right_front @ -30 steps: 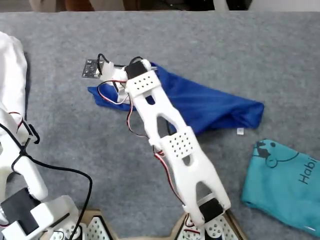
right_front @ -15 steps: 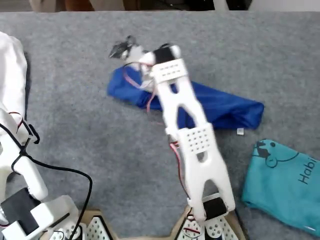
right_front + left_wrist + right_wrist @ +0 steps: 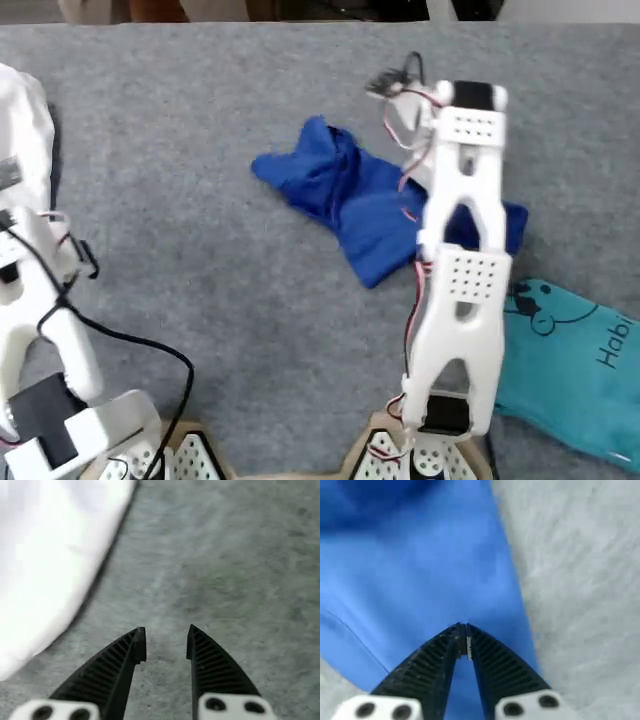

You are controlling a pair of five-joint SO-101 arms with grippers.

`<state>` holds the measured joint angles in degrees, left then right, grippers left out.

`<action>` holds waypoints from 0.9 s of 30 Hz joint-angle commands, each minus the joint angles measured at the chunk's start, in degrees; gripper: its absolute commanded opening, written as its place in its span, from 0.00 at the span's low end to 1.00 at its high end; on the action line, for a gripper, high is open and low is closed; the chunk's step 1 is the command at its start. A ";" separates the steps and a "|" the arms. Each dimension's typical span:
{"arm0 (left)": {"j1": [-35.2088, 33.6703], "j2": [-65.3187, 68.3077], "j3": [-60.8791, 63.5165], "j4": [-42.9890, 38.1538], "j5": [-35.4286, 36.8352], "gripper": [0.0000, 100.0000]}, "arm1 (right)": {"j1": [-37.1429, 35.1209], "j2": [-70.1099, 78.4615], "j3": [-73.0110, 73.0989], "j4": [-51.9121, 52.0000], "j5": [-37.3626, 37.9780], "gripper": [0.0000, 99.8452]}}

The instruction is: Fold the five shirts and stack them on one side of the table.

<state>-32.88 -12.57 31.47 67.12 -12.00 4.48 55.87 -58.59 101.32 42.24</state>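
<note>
The blue shirt (image 3: 345,205) lies crumpled mid-table on the grey, felt-like cover (image 3: 200,290). The right gripper (image 3: 464,642) has its ribbed jaws pressed together, apparently nipping the smooth cloth. The left gripper (image 3: 165,637) hangs spread beside a soft white shirt (image 3: 45,555).

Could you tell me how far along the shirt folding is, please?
Done: possibly the white shirt, at one side of the table. In hand: the right hand is shut over the bunched blue shirt. Remaining: folding it, then stacking it and the teal shirt.
</note>
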 commanded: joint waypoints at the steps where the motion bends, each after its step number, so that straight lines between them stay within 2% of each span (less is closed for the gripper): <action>1: 8.44 -2.15 -0.79 -1.05 3.69 0.15 | 4.62 -7.69 8.84 0.97 1.05 0.00; 4: 17.76 -1.45 -3.16 -1.58 7.74 0.15 | 7.78 -12.53 16.84 0.00 2.64 0.00; 7: 26.02 -0.31 -5.01 -7.56 12.04 0.15 | 9.27 -17.27 21.23 -3.25 2.37 0.00; 10: 32.00 2.42 -8.62 -10.46 16.26 0.15 | 6.99 -20.44 23.52 -4.66 2.37 0.01; 14: 38.77 8.22 -14.68 -8.88 19.25 0.15 | 3.38 -21.05 25.27 -4.31 1.23 0.02; 16: 41.41 10.95 -17.67 -7.38 20.66 0.15 | 3.03 -21.05 25.27 -4.48 0.88 0.07; 22: 46.95 19.65 -24.70 -8.26 26.29 0.15 | -0.92 -21.49 23.08 -4.48 1.05 0.32; 27: 50.29 26.77 -34.37 -8.26 32.26 0.23 | -2.77 -17.36 23.78 -6.33 0.79 0.34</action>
<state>15.82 12.22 4.40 59.38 16.75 2.73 39.08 -33.45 96.57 43.74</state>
